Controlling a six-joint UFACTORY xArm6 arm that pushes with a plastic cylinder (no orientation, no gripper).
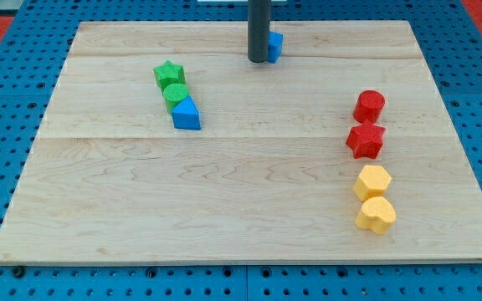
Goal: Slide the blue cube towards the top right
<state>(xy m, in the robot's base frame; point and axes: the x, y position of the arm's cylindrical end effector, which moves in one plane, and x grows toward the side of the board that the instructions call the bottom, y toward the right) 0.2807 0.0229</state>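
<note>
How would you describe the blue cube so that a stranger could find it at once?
Look along the top edge of the wooden board, near its middle, where the dark rod comes down. The blue cube sits just to the view's right of my tip, partly hidden by the rod. The other blue block lies further left, against a green block.

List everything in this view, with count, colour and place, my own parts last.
blue cube: one, blue, near the view's top centre, partly hidden behind the rod
green star: one, green, upper left
green cylinder: one, green, just below the star
blue triangular block: one, blue, below the cylinder
red cylinder-like block: one, red, right side
red star: one, red, below it
yellow hexagon: one, yellow, lower right
yellow heart: one, yellow, below the hexagon
board: one, pale wood
my tip: one, dark, at the cube's left
</note>
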